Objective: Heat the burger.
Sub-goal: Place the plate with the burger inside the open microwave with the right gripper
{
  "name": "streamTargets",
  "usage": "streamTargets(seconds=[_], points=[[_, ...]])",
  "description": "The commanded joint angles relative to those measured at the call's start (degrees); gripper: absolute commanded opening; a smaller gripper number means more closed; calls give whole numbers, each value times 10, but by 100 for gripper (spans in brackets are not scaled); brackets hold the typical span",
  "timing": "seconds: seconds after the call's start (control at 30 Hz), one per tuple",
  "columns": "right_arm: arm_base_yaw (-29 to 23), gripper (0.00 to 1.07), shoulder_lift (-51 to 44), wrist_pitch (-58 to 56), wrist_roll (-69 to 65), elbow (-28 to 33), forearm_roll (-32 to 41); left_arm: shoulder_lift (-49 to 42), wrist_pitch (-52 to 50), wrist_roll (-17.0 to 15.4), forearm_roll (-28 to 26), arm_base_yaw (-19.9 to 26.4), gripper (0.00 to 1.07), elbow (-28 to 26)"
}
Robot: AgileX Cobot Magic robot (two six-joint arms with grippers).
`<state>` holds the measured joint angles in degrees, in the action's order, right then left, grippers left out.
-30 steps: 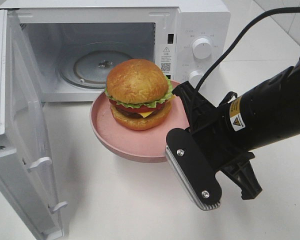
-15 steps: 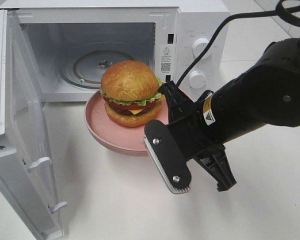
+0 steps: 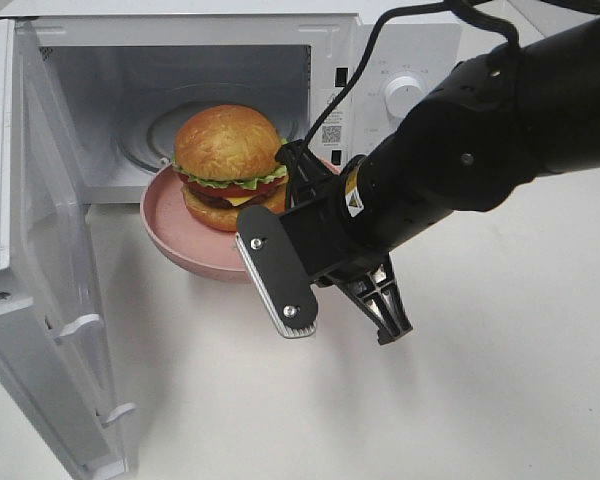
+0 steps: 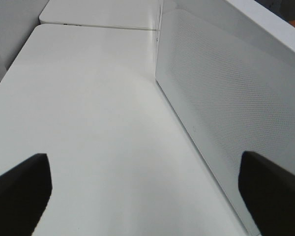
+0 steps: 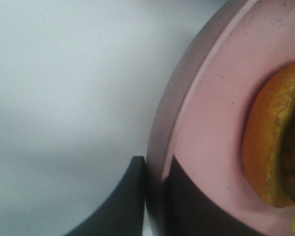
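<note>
The burger (image 3: 227,150), with a golden bun, lettuce, tomato and cheese, sits on a pink plate (image 3: 170,228) held above the table at the mouth of the open microwave (image 3: 405,60). My right gripper (image 3: 292,192) is shut on the plate's right rim. In the right wrist view its dark fingers (image 5: 128,201) clamp the plate's rim (image 5: 211,98) beside the burger's bun (image 5: 270,147). My left gripper (image 4: 145,191) is open and empty, its two fingers (image 4: 19,191) spread wide over the bare table beside the microwave door (image 4: 226,98). It does not show in the exterior high view.
The microwave door (image 3: 40,250) is swung fully open on the left, toward the table's front. Inside lies a glass turntable (image 3: 145,140). Two control knobs (image 3: 403,95) sit on the microwave's right panel. My right arm's black body (image 3: 460,170) crosses in front of them.
My right gripper has carried the plate and burger left and back, from in front of the right part of the microwave's opening to closer to its mouth. The left gripper has stayed open.
</note>
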<state>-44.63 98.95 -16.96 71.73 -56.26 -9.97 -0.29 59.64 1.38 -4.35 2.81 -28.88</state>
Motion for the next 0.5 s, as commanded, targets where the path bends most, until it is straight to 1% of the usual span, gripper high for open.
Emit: streamTargets(seconds=[0.03, 0.1, 0.17, 0.5], points=[[1, 0, 3, 30, -10, -21, -5, -12, -2, -1, -1, -1, 98, 0], [1, 0, 6, 29, -13, -28, -5, -12, -2, -1, -1, -1, 98, 0], [1, 0, 20, 12, -15, -56, -11, -12, -2, -1, -1, -1, 98, 0], [1, 0, 63, -13, -32, -115, -20, -12, -2, -1, -1, -1, 98, 0]])
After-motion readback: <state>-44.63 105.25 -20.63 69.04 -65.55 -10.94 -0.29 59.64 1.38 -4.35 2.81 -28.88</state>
